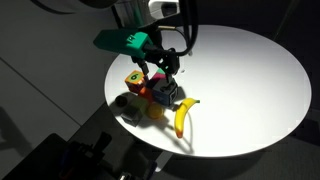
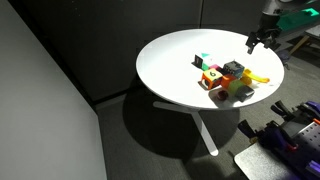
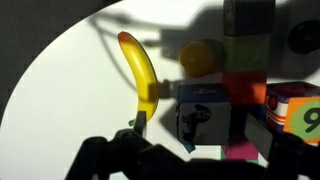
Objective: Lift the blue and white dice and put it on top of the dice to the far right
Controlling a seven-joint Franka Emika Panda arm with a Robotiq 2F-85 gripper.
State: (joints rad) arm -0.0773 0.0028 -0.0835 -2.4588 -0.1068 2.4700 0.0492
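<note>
The blue and white dice (image 3: 205, 118) shows a white face with a dark mark. It sits on the white table (image 3: 60, 90) inside a tight cluster of cubes, and in an exterior view it is a blue patch (image 1: 163, 96). My gripper (image 3: 203, 125) is open. In the wrist view its fingers stand on either side of the dice with gaps, not touching it. In one exterior view the gripper (image 1: 163, 72) (image 2: 253, 42) hangs over the cluster. A magenta cube (image 3: 245, 152) and an orange cube (image 3: 245, 80) adjoin the dice.
A banana (image 1: 183, 115) (image 2: 258, 76) (image 3: 140, 65) lies next to the cluster. A green cube (image 1: 133, 80), an orange-edged cube with a black number (image 3: 300, 110) on green, a dark cube (image 3: 247, 20) and an orange round thing (image 3: 200, 58) crowd the group. The table (image 1: 250, 70) (image 2: 170, 60) is round.
</note>
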